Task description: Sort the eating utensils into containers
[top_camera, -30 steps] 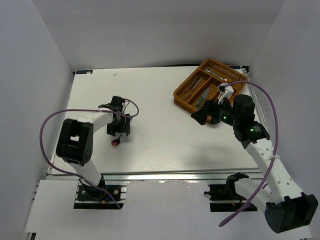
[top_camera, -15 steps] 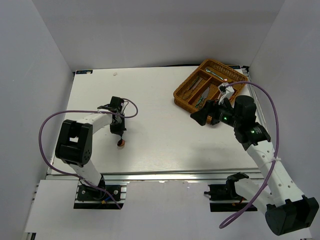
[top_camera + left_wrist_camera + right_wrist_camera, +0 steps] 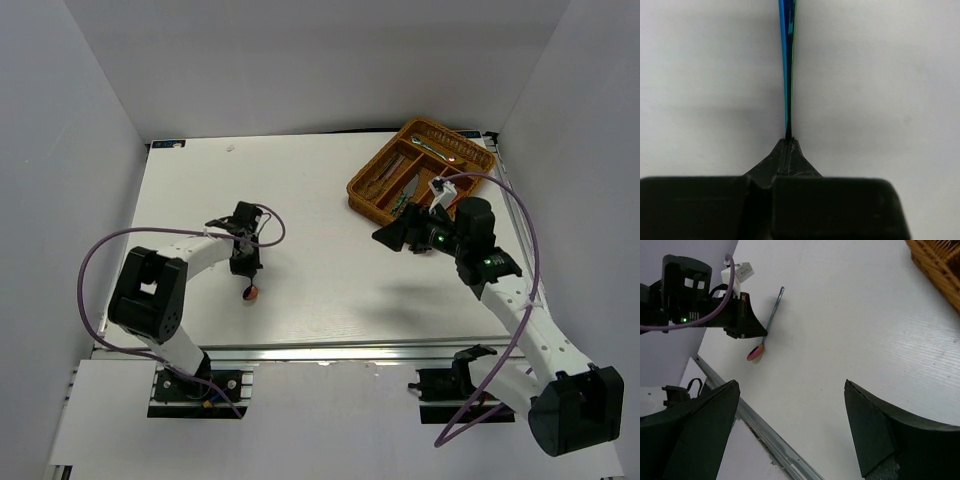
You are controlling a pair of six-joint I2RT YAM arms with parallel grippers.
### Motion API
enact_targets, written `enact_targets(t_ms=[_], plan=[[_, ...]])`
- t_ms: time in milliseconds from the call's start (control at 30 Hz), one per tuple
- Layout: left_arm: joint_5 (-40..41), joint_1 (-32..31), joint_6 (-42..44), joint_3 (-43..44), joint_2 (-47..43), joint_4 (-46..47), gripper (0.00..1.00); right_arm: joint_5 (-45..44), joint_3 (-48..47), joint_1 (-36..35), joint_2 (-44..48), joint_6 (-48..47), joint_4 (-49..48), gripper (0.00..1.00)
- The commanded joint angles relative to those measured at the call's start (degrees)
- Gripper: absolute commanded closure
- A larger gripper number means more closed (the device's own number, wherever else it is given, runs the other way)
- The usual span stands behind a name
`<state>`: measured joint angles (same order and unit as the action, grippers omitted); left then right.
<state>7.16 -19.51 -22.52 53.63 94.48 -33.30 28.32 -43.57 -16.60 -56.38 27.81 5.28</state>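
Your left gripper [image 3: 246, 262] is clenched on the iridescent spoon [image 3: 756, 352]. It holds the thin handle close above the bowl, over the near-left part of the table [image 3: 330, 275], well apart from the wicker tray [image 3: 415, 125] at the far right corner. In the left wrist view only a narrow blue-green edge comes out between the closed fingers, so the hold is on very little metal.

The first danger is turning. Most of the handle is on one side of the fingers, and its weight may rotate the spoon in the grip or pull it out if you move fast. I cannot tell if the bowl touches the table or is just above it; if it touches, a sideways move would drag it and loosen the hold.

The second danger is the way to the tray. Your right gripper [image 3: 395, 235], wide open and holding nothing, hangs just before the tray's near corner. The two arms could meet there, or the long handle could strike the tray's rim.
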Motion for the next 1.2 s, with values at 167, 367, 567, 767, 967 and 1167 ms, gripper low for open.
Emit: enact_targets(t_ms=[167, 367, 567, 767, 967, 1167], plan=[[1.28, -9.13, -11.39, -4.05, -10.96, 2.44, 1.0, 0.16, 3.67, -4.4, -8.3, 11.12, -14.24, 0.13], [-3.27, -11.6, -14.21, -6.69, -15.46, 6.4, 1.0, -0.36, 9.37, -8.53, -14.62, 18.06, -28.79, 0.17], [-14.88, -13.01, -15.79, -9.41, -20.82, 13.95, 1.0, -0.19, 10.88, -14.68, -22.71, 22.63, -44.2, 0.19], [-20.51, -14.42, -16.15, -10.12, -22.32, 16.34, 1.0, -5.1, 4.72, -20.4, -28.96, 20.71, -43.6, 0.24], [-22.19, -15.82, -17.46, -10.74, -22.32, 19.14, 1.0, -15.92, -3.44, -23.3, -33.18, 20.0, -32.37, 0.32], [-22.28, -16.53, -17.9, -10.12, -21.7, 20.46, 1.0, -18.55, -9.51, -24.88, -37.13, 18.15, -24.38, 0.36]])
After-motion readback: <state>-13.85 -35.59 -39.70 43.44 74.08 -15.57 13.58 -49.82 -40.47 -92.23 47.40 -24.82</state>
